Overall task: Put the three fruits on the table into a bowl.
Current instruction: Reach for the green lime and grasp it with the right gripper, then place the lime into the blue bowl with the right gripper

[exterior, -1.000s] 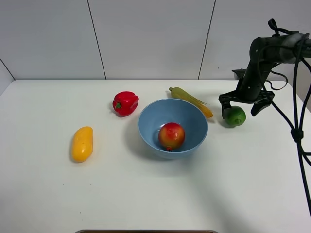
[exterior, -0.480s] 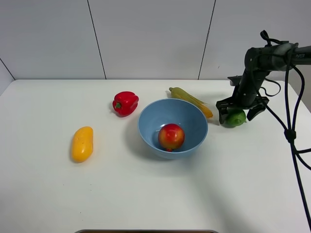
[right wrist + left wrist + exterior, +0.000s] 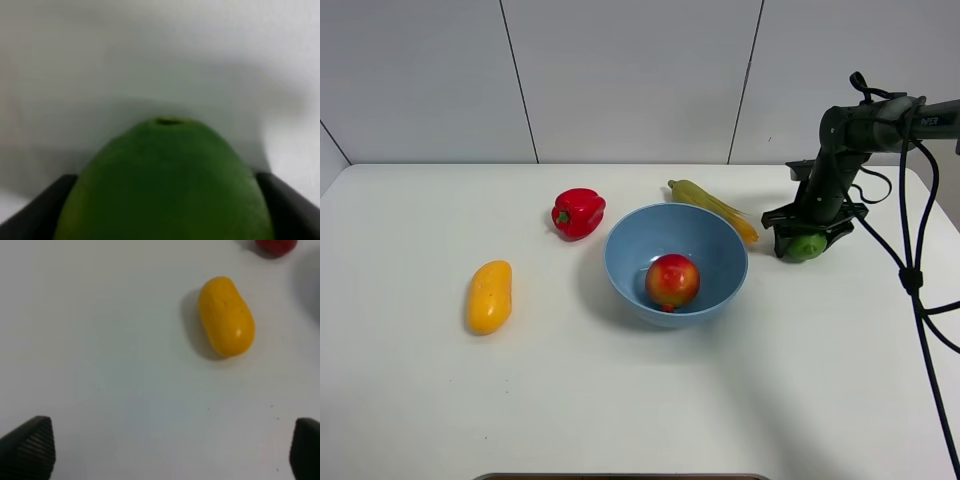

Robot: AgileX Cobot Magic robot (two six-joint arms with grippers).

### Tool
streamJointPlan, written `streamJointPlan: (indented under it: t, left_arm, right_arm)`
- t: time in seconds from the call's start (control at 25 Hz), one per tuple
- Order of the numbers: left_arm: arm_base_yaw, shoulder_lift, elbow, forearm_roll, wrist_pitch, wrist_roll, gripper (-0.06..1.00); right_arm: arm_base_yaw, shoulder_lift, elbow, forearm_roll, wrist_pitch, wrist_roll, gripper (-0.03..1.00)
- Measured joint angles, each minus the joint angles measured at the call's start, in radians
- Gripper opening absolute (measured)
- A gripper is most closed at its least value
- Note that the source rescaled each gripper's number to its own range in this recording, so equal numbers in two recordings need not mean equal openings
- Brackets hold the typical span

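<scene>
The white counter (image 3: 620, 410) carries everything you see. The light-blue bowl (image 3: 625, 262) sits near your right claw (image 3: 808, 243), on the side toward the other arm, with the pomegranate (image 3: 672, 281) inside it. The mango (image 3: 226, 316) lies on the counter ahead of your left claw (image 3: 167, 447), clear of its fingers, which stand wide apart. Your right claw is clamped on the lime (image 3: 165, 185), a finger against each side, down at the counter.

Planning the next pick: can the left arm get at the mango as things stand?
Probably yes. The left gripper is open, and the mango lies alone on bare table in its wrist view, with nothing between them. The pepper and bowl sit well apart from it.
</scene>
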Motion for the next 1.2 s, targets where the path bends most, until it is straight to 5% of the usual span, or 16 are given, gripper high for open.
streamJointPlan:
  t: [0.08, 1.2]
  left_arm:
    - [0.0, 0.0, 0.0, 0.0, 0.0, 0.0, 0.87]
    - [0.0, 0.0, 0.0, 0.0, 0.0, 0.0, 0.87]
  right_arm:
    - [0.0, 0.0, 0.0, 0.0, -0.002, 0.0, 0.0]
    - [-0.001, -0.056, 0.0, 0.021, 0.007, 0.0, 0.0]
